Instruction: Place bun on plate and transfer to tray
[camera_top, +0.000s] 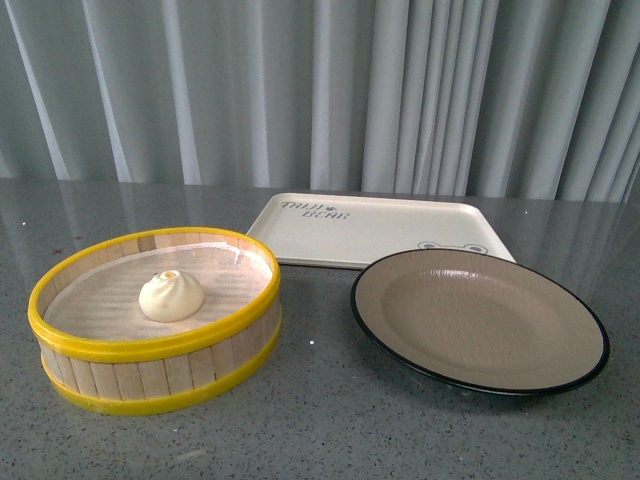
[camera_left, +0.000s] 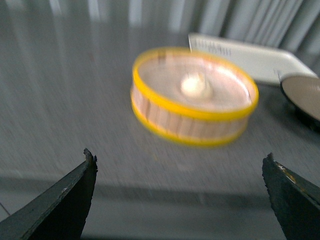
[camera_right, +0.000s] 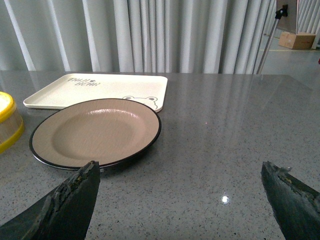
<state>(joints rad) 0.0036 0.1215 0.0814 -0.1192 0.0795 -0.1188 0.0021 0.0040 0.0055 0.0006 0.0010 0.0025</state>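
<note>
**Both hands open, bun in the steamer basket**

My left hand (camera_left: 179, 157) and right hand (camera_right: 180, 166) hang spread wide, gripping nothing; only their dark tips show. The small cream-white steamed bun (camera_top: 171, 295) sits mid-floor in the round wooden steamer basket with yellow rims (camera_top: 150, 385), toward the left side of the grey speckled counter (camera_top: 320, 430). My left wrist view is blurred, so the bun's pleats are lost there. The round taupe-brown plate with a black rim (camera_top: 480, 320) lies right of the basket, apart from it. Nearer the counter's far edge lies the flat cream-white rectangular tray (camera_top: 380, 230). The plate's rim hides part of the tray's near edge, and I cannot tell whether they touch.
</note>
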